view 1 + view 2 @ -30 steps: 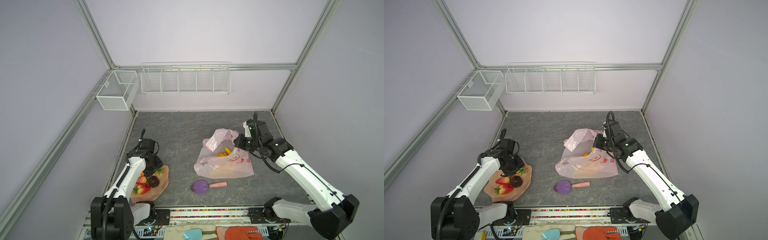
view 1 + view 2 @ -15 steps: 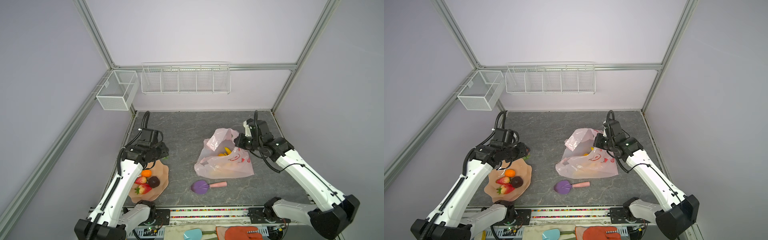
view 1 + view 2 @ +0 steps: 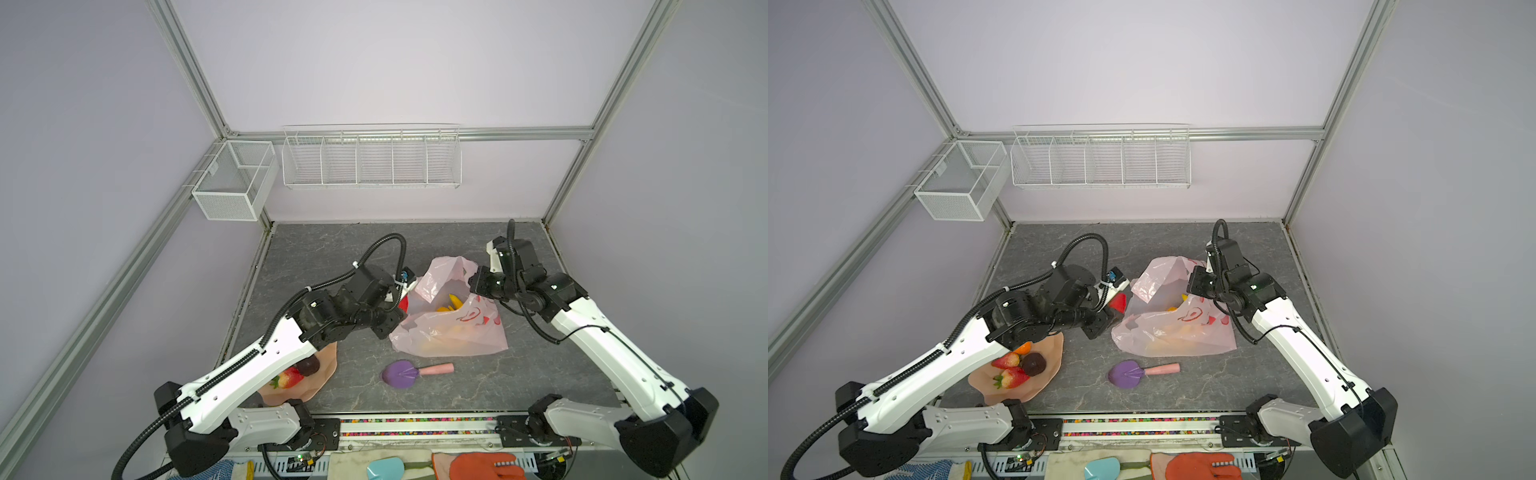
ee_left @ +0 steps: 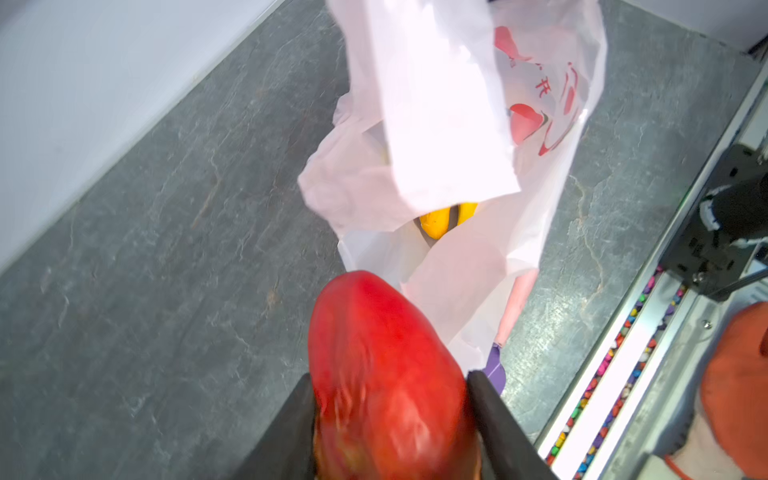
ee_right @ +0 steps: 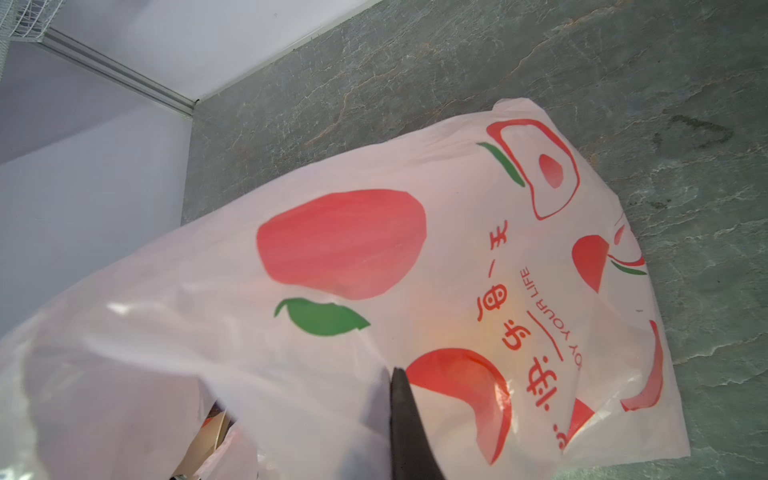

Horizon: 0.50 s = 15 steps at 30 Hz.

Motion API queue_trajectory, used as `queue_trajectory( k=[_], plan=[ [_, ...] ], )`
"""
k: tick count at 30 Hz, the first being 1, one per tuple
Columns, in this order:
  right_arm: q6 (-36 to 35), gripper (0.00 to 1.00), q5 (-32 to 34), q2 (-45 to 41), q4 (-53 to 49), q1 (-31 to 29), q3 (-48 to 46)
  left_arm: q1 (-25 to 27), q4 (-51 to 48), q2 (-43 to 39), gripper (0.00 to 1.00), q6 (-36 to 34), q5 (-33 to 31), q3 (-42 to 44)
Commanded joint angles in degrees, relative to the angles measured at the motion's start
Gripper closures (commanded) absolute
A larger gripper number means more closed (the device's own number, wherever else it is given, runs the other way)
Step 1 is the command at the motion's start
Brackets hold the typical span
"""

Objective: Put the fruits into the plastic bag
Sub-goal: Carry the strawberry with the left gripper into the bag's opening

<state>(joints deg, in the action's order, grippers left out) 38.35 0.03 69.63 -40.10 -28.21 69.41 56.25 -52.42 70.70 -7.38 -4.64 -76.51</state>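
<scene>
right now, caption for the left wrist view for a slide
Left claw grips a red strawberry pointed at the open plastic bag, yellow banana visible inside.

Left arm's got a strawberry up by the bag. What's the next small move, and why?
Probably ease the left gripper a little further over the plastic bag's mouth, then open. It holds the strawberry just short of the opening, which the right gripper holds up, bananas showing inside.

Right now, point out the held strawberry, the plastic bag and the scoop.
held strawberry (image 4: 386,374): left wrist view, red body.
plastic bag (image 3: 457,336): in a top view, printed side.
scoop (image 3: 400,372): in a top view, bowl.
</scene>
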Motion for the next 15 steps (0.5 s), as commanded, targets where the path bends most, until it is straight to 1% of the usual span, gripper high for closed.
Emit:
queue_trajectory(
  k=[1,3,7,9,12,15],
  plan=[
    [-0.92,0.94,0.77,0.6,-1.32,0.33,1.41,2.49,-2.84,3.71,0.82,-9.5,-2.11,-4.3],
    [-1.05,0.94,0.77,0.59,-1.41,0.37,1.43,4.15,-3.97,6.04,0.82,-11.36,-2.92,-5.75],
    [-1.24,0.94,0.96,0.51,-1.74,0.33,1.43,5.35,-5.67,10.13,0.85,-13.88,-3.49,-8.55],
    [-1.18,0.94,0.91,0.42,-1.82,0.29,1.43,5.45,-5.0,11.67,0.85,-13.48,-4.48,-9.16],
    [-1.31,0.94,0.77,0.26,-1.85,0.39,1.35,5.45,-4.14,14.15,0.86,-11.52,-7.87,-10.19],
    [-1.38,0.94,0.74,0.03,-1.91,0.38,1.35,5.07,-2.79,16.18,0.86,-12.57,-7.88,-10.32]
  ],
)
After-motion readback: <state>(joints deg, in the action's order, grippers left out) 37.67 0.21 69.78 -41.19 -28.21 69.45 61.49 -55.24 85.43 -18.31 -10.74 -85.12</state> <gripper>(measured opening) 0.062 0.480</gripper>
